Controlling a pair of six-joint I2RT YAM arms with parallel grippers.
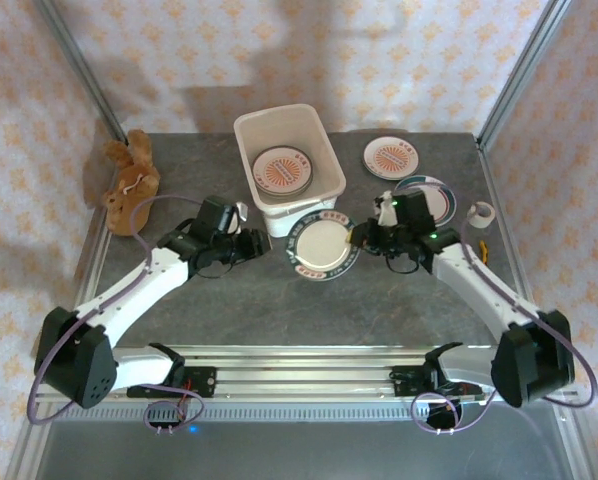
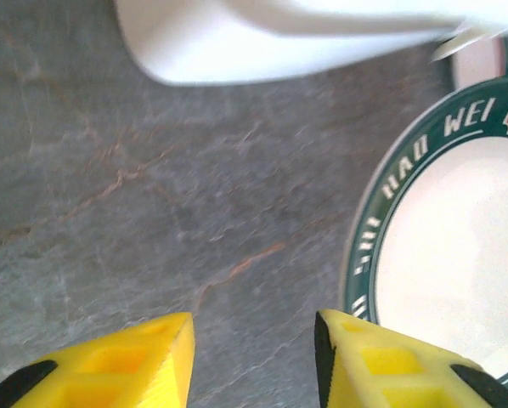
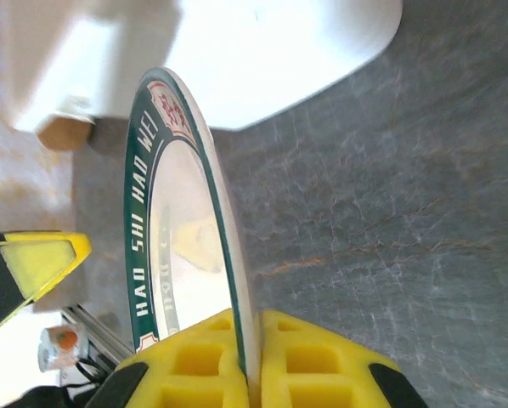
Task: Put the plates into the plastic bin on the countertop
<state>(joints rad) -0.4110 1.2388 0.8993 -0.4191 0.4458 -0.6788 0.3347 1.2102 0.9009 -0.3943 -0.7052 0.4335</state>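
Observation:
A cream plate with a dark teal lettered rim (image 1: 326, 248) (image 3: 182, 212) (image 2: 445, 255) hangs just in front of the plastic bin (image 1: 284, 160). My right gripper (image 1: 364, 238) (image 3: 252, 336) is shut on its right rim. My left gripper (image 1: 256, 243) (image 2: 254, 340) stands open over bare countertop (image 2: 152, 212), just left of that plate, with its right finger (image 2: 364, 357) at the rim. One orange-centred plate (image 1: 281, 170) lies inside the bin. Another orange-patterned plate (image 1: 391, 157) and a teal-rimmed plate (image 1: 434, 195) lie on the countertop to the right of the bin.
A brown plush toy (image 1: 129, 185) sits at the back left. A white tape roll (image 1: 481, 213) and a small yellow item (image 1: 482, 247) lie near the right edge. The bin's wall (image 2: 262, 42) (image 3: 262, 51) is close ahead of both grippers. Aluminium frame posts stand at the back corners.

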